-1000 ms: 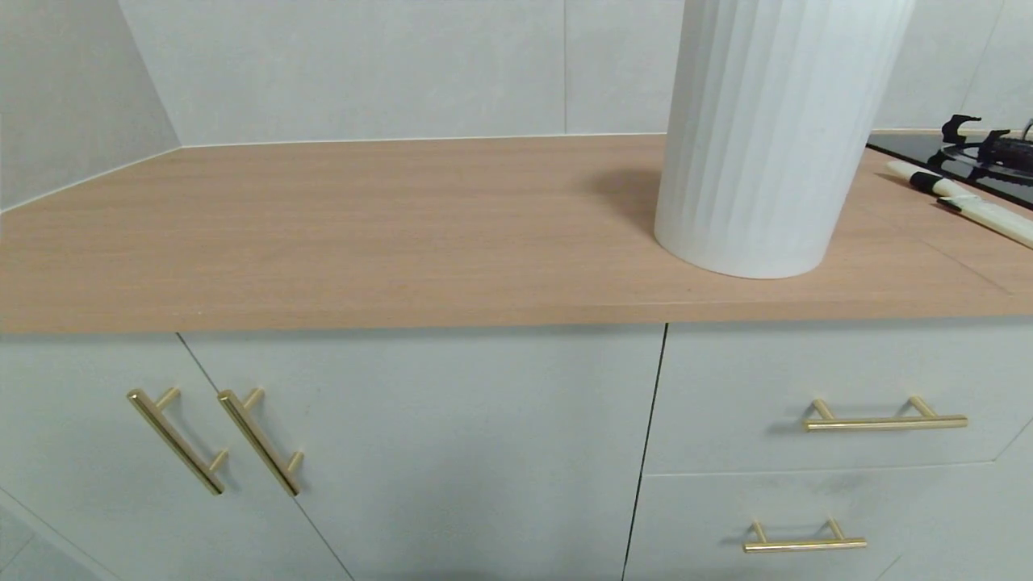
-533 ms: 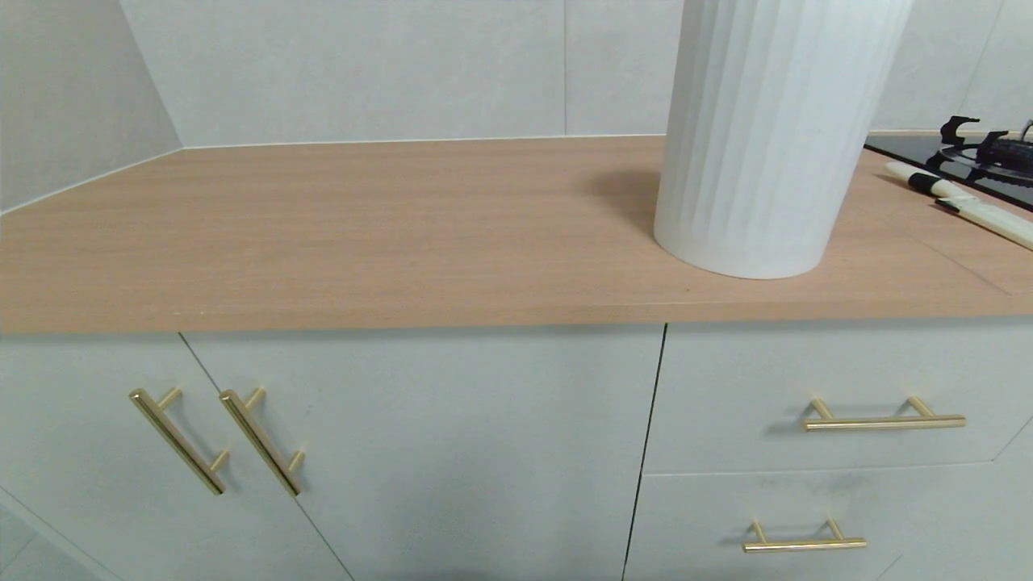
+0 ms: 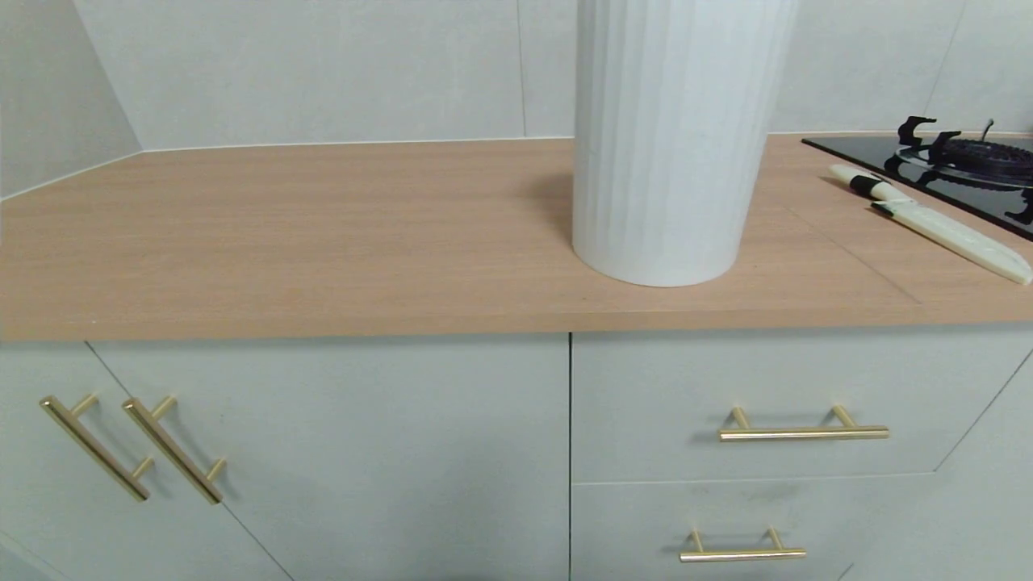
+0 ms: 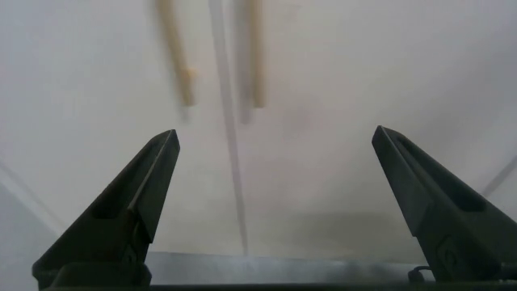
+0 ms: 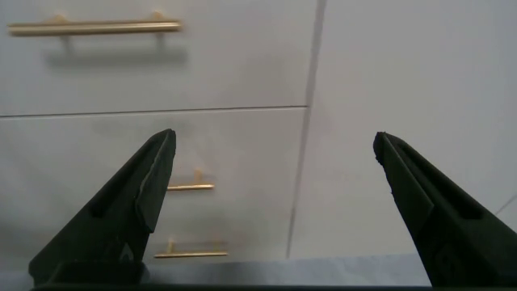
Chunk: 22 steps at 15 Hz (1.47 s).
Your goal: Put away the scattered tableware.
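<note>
A tall white ribbed container (image 3: 670, 137) stands on the wooden countertop (image 3: 323, 234), right of centre. A cream knife with a black band (image 3: 928, 222) lies on the counter at the far right, beside the stove. My left gripper (image 4: 275, 141) is open and faces pale cabinet doors with two gold handles (image 4: 179, 56), nothing between its fingers. My right gripper (image 5: 275, 141) is open too, facing the drawer fronts and their gold handles (image 5: 93, 27), and holds nothing.
A black glass stove with a burner grate (image 3: 968, 157) sits at the back right corner. Below the counter are cabinet doors with slanted gold handles (image 3: 129, 448) on the left and drawers with gold bar handles (image 3: 803, 432) on the right. Tiled walls close off the back and left.
The whole head view has shifted: everything sits further left in the picture now, so the camera turned right. More of the knife and stove shows. Nothing on the counter moved.
</note>
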Tool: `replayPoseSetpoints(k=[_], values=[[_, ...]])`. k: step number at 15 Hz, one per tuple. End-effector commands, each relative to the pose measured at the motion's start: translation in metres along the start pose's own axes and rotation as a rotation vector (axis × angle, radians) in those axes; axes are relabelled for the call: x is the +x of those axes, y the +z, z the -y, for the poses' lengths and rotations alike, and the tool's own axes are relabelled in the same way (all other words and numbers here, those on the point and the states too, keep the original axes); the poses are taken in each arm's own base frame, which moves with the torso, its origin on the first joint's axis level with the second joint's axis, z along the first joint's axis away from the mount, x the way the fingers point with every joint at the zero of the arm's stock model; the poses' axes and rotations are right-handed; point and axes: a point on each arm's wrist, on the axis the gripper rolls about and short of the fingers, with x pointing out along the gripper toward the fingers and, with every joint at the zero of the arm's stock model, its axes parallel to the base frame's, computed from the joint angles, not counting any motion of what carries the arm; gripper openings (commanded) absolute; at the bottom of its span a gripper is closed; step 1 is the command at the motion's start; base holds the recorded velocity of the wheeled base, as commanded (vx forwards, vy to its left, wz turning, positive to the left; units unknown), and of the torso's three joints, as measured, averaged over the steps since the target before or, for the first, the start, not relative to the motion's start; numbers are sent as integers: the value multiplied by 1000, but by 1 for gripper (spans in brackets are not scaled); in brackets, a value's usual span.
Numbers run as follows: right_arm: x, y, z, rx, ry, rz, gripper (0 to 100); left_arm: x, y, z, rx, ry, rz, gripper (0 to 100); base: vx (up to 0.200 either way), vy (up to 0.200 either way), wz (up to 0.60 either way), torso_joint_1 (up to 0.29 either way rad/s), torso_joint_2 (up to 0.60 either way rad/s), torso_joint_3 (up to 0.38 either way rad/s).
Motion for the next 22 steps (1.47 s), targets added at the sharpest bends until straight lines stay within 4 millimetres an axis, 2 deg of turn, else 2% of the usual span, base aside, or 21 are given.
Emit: replayPoseSetpoints(k=[1,16,22], values=[[0,0,0,-1,0,0,100,0,0,0,-2,1,0,100,0,0,0,0,0,0],[0,0,0,-2,0,-1,100,0,0,0,-7,3,0,100,0,0,0,1,-5,-3],[0,0,0,-1,0,-1,100,0,0,0,-7,3,0,100,0,0,0,96,-347,-283]])
